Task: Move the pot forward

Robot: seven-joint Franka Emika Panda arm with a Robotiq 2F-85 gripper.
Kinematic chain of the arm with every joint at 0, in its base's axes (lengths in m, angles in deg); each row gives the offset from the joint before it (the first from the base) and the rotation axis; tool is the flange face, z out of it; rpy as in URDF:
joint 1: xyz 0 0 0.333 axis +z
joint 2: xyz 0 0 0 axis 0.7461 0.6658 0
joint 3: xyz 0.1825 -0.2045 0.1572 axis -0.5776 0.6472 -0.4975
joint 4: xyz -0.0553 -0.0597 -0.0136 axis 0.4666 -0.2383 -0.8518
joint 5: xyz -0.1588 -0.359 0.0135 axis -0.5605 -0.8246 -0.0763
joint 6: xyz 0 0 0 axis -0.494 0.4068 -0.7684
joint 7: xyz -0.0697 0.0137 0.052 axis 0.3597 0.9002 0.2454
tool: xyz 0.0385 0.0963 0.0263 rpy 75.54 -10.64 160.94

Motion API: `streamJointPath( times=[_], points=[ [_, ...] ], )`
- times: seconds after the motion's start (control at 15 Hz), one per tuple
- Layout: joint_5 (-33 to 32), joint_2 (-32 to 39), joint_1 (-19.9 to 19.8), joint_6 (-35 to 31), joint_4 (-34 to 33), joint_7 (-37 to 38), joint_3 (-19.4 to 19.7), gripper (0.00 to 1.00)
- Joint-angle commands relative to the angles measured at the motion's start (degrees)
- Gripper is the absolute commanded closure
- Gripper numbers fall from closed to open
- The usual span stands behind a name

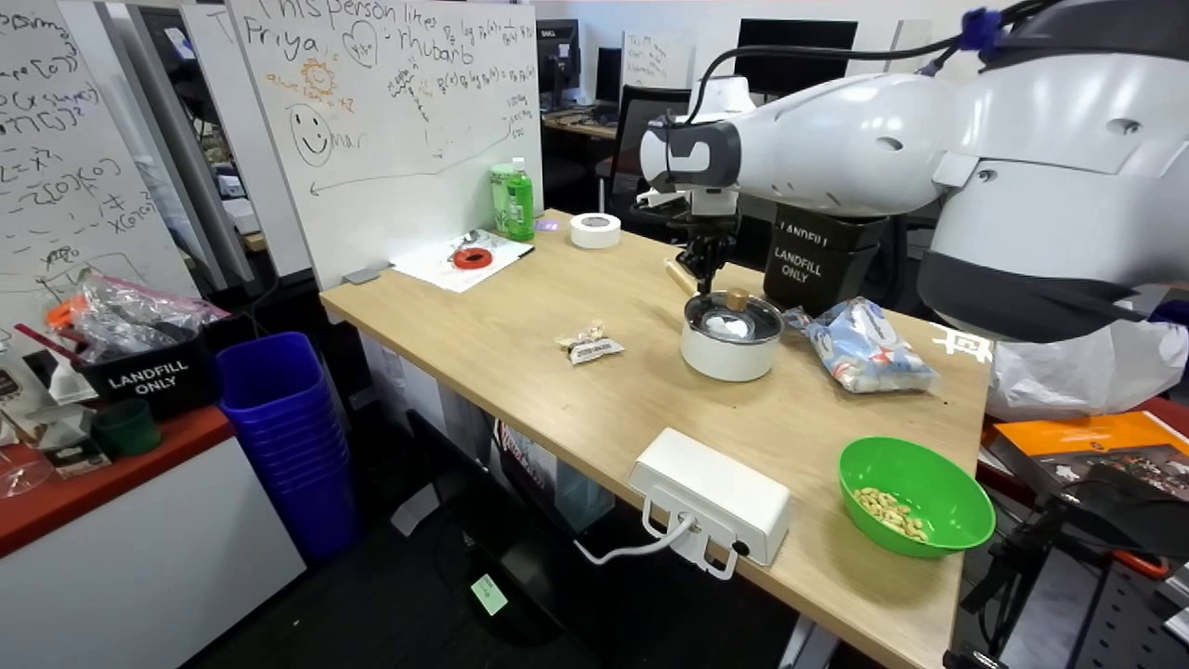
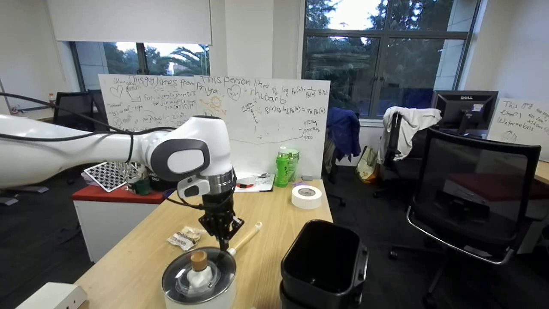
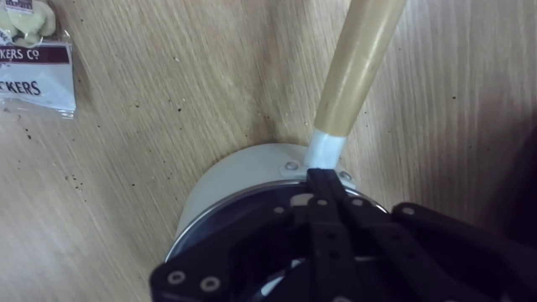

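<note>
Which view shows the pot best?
An exterior view, where the pot stands wholly in frame. An exterior view that cuts off its bottom shows the lid larger. The wrist view shows the handle close up but cropped, the pincer hiding much of the lid.

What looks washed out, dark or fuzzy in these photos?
In an exterior view, the large dark-framed window burns out to white near its top, and the black plastic bin shows almost no detail inside; in the wrist view, the black gripper is soft-edged, the pale wooden handle faintly glossy.

Lidded wht pot point(image 1: 732, 355) on tbl point(image 1: 641, 400), jaws nr handle point(image 1: 682, 277).
</note>
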Motion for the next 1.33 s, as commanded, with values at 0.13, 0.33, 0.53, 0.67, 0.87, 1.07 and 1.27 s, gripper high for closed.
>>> streamJointPath(
  times=[0.13, 0.33, 0.53, 0.67, 0.87, 1.07, 1.27],
  points=[
    [1.98, -0.20, -0.23, 3.04, -0.33, 0.00, 0.85, 1.00],
    [3.69, -0.24, 0.08, 2.66, 0.45, 0.00, 1.25, 1.00],
    [5.73, -0.38, -0.21, 2.22, -0.20, 0.00, 1.28, 1.00],
    [6.87, -0.01, -0.10, 2.26, 0.06, 0.00, 1.72, 1.00],
    [6.45, 0.01, -0.13, 1.56, 0.19, 0.01, 1.15, 1.00],
    [6.01, 0.13, -0.33, 1.53, -0.31, 0.01, 0.83, 1.00],
    [5.48, 0.18, -0.85, 1.39, -1.80, 0.01, 0.19, 1.00]
  ],
)
